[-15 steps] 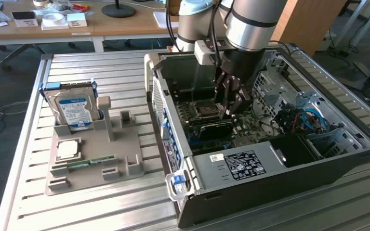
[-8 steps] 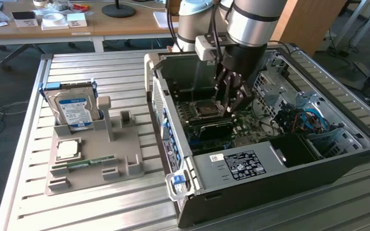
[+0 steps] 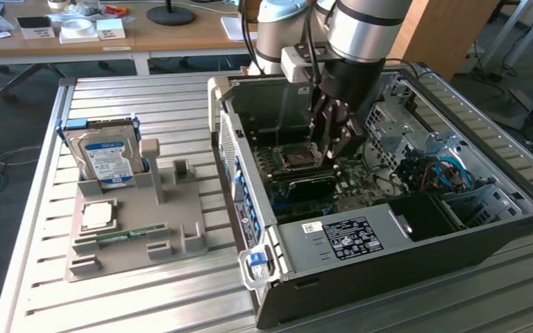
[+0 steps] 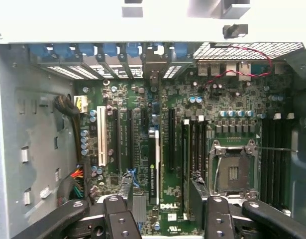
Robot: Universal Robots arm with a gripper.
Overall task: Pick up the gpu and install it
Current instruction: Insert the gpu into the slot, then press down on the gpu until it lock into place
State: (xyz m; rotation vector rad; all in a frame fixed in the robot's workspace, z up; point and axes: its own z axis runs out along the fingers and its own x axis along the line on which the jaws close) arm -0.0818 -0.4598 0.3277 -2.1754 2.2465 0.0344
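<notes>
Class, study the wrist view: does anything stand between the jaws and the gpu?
Nothing visible does. The gpu stands edge-on in a slot of the motherboard, straight ahead of the open gripper.

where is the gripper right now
In the exterior view the gripper hangs inside the open computer case, just above the motherboard and next to the cpu socket.

The arm (image 3: 364,28) points straight down, its pincer (image 3: 330,142) hanging with fingers (image 4: 124,191) spread wide, empty.
</notes>
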